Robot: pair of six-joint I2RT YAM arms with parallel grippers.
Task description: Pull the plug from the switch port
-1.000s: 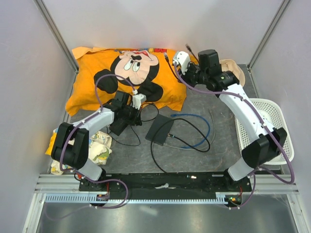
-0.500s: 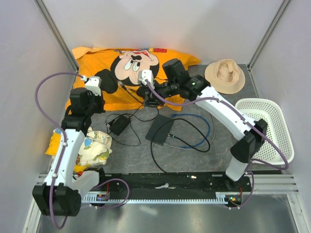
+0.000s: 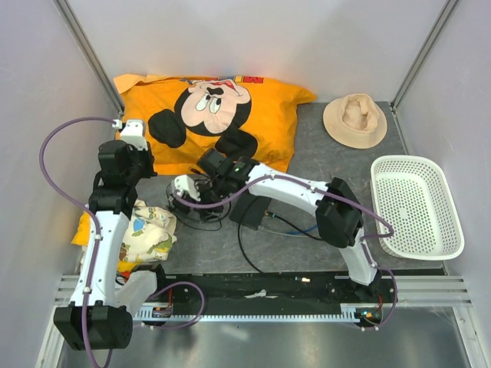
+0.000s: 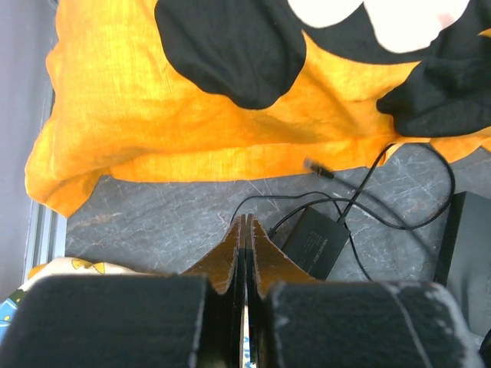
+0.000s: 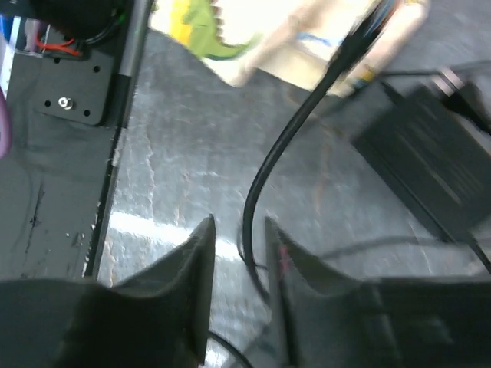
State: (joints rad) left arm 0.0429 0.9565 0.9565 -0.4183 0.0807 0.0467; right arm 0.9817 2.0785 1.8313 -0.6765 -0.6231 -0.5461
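The switch (image 3: 247, 211) is a flat black box lying mid-table, partly under my right forearm. Its edge shows at the right of the left wrist view (image 4: 469, 230). A black cable's plug (image 3: 268, 215) sits at its right edge. My right gripper (image 3: 201, 201) is low just left of the switch, by the small adapter brick (image 5: 426, 161). Its jaws stand slightly apart (image 5: 239, 230) with a black cable (image 5: 268, 176) running past the gap. My left gripper (image 3: 123, 165) is raised at the left, shut and empty (image 4: 246, 222), behind and to the left of the adapter brick (image 4: 314, 244).
An orange Mickey shirt (image 3: 207, 115) covers the back left. A patterned cloth (image 3: 149, 230) lies at the left. A tan hat (image 3: 354, 120) and a white basket (image 3: 416, 207) are at the right. A blue cable (image 3: 307, 230) and black loops lie beside the switch.
My right arm swung from the back, over the shirt, down to the mat left of the switch. My left arm lifted off the adapter and drew back to the left.
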